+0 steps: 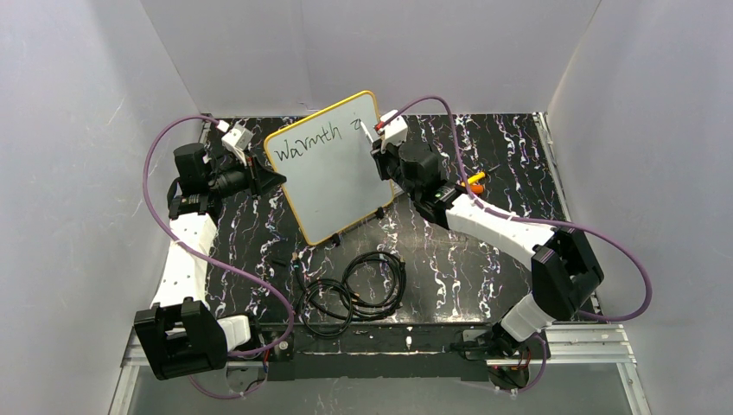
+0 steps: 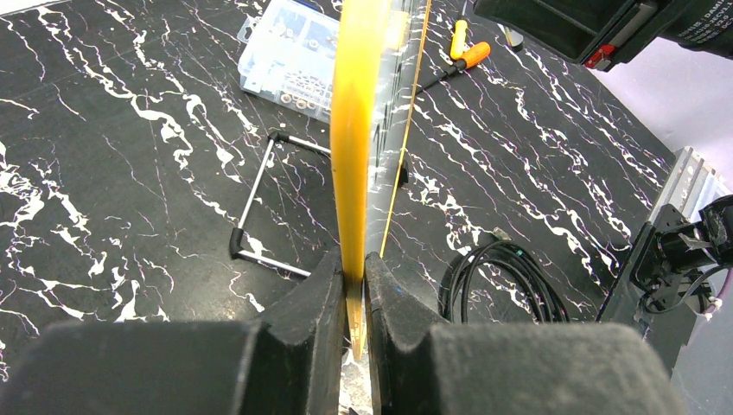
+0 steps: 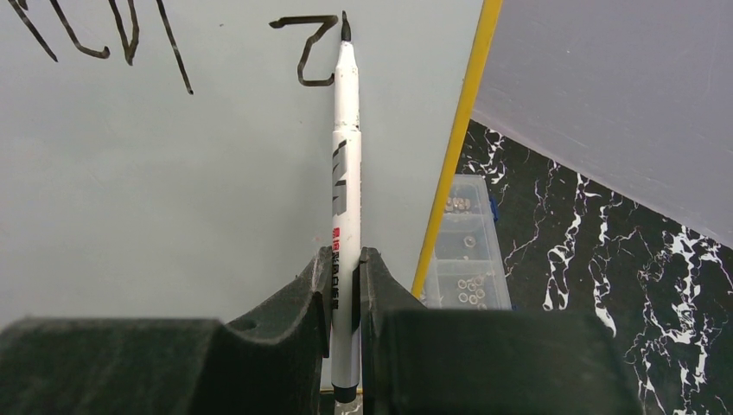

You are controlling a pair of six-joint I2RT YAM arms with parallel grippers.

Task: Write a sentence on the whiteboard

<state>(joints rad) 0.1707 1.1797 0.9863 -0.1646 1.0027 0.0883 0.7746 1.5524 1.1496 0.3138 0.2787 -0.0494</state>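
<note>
The whiteboard (image 1: 333, 177), with a yellow-orange frame, stands tilted in mid table. The sentence (image 1: 304, 147) reads "Warmth" in black on the top line, with a part-drawn letter (image 1: 353, 124) after it. My left gripper (image 1: 271, 180) is shut on the board's left frame edge (image 2: 354, 130); in the left wrist view its fingertips (image 2: 333, 268) pinch the frame. My right gripper (image 3: 346, 259) is shut on a white marker (image 3: 346, 164), whose black tip (image 3: 345, 26) touches the board (image 3: 173, 190) at the part-drawn stroke (image 3: 307, 47). The right gripper also shows in the top view (image 1: 379, 149).
A clear plastic compartment box (image 2: 290, 56) with small metal parts lies behind the board, also in the right wrist view (image 3: 467, 251). An orange-handled screwdriver (image 1: 474, 181) lies at right. Black coiled cables (image 1: 359, 290) lie in front. The board's wire stand (image 2: 259, 199) rests on the table.
</note>
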